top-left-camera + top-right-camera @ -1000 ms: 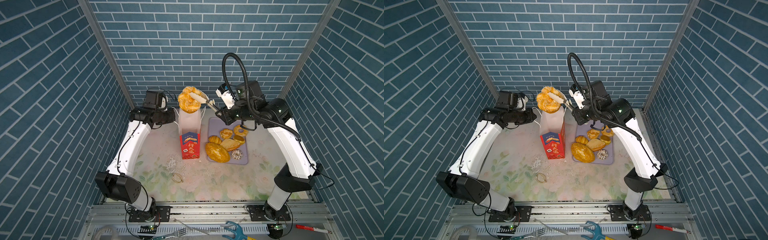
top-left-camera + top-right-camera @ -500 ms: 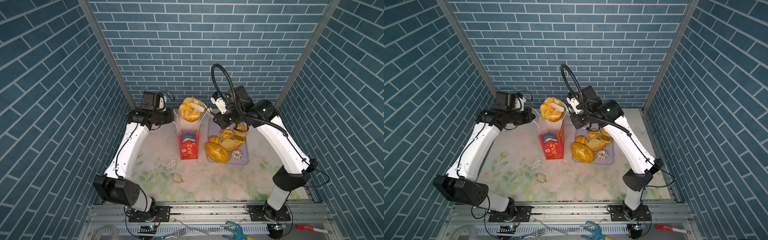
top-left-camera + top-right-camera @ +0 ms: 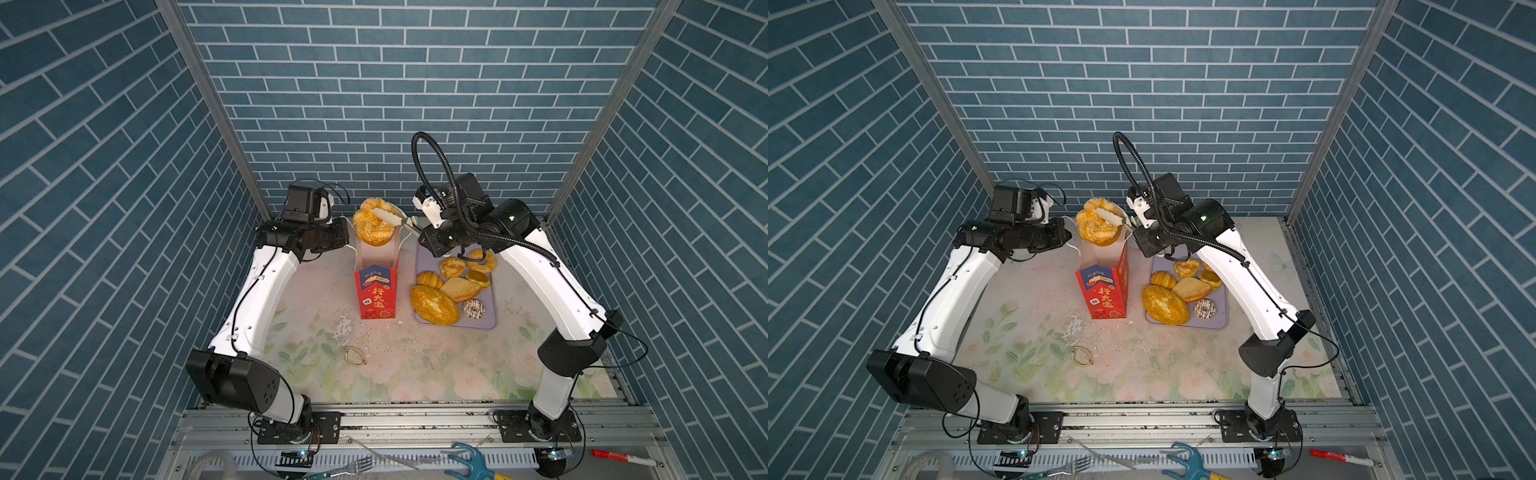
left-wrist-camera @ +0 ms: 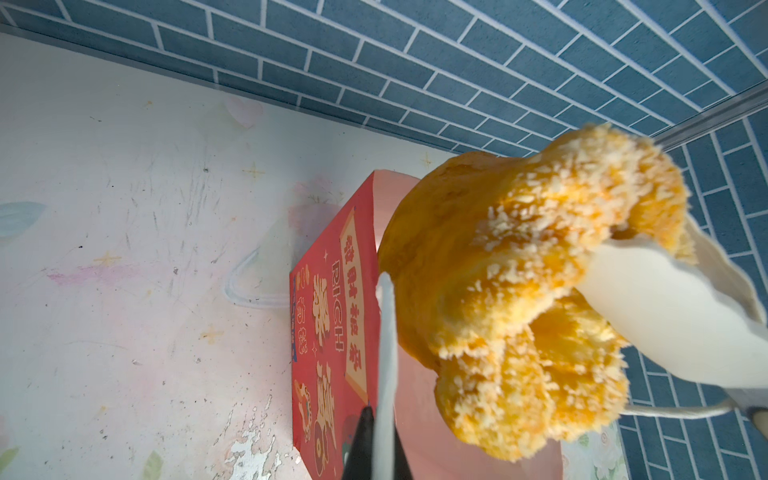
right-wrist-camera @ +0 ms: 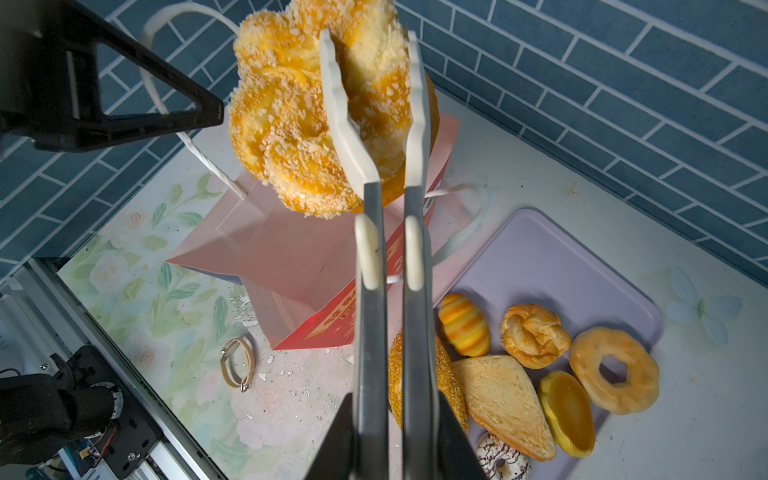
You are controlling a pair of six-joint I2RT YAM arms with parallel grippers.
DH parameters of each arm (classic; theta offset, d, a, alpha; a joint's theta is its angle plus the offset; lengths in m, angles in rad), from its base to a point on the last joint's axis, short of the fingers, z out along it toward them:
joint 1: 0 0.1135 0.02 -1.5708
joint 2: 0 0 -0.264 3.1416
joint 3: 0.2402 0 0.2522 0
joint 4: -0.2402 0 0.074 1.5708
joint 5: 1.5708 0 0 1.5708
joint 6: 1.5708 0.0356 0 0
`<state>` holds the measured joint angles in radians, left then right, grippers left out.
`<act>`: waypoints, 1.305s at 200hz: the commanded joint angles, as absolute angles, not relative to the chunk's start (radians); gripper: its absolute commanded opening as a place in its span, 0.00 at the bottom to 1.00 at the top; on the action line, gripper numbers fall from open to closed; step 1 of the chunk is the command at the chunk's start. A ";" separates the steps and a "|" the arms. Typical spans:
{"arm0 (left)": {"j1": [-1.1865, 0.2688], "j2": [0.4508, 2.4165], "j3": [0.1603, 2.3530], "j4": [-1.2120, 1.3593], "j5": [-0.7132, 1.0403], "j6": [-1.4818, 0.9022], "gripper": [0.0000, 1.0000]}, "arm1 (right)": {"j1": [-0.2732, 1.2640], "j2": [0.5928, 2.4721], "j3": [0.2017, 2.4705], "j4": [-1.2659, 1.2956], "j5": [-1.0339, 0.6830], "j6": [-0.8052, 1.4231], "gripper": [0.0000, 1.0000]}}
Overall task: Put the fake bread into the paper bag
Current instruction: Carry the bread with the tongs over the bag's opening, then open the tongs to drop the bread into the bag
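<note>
Golden twist bun (image 3: pixel 374 222), sugar-crumbed, above red paper bag (image 3: pixel 376 291); right gripper (image 5: pixel 370 37) clamped on it; left gripper (image 4: pixel 380 419) pinches cord handle (image 4: pixel 384 332).

Golden-orange twist bun (image 3: pixel 374 222) with pale sugar crumbs; red paper bag (image 3: pixel 376 295), blue panel, pale characters, pinkish-white inside; lilac tray (image 3: pixel 491 321); white doughnut (image 3: pixel 473 308) with dark drizzle; pastel floral worktop (image 3: pixel 415 374); blue brick-patterned walls (image 3: pixel 374 104).

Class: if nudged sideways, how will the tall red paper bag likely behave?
The tall red paper bag probably tips easily: tall, narrow base. Thin walls likely flex; the side panel is creased. The left tool, shut on its white cord handle, should steady it while the right tool grips the sugared twist bun.
</note>
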<state>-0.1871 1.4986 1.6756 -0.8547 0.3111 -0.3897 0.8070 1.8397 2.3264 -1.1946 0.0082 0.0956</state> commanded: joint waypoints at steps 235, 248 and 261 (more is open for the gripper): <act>-0.154 1.520 1.670 -0.850 0.318 -0.397 0.00 | 0.798 1.910 2.529 -1.132 0.067 0.046 0.42; -0.154 1.522 1.673 -0.845 0.322 -0.397 0.00 | 0.790 1.907 2.557 -1.135 0.068 0.059 0.42; -0.155 1.522 1.675 -0.845 0.317 -0.395 0.00 | 0.766 1.903 2.587 -1.142 0.060 0.093 0.41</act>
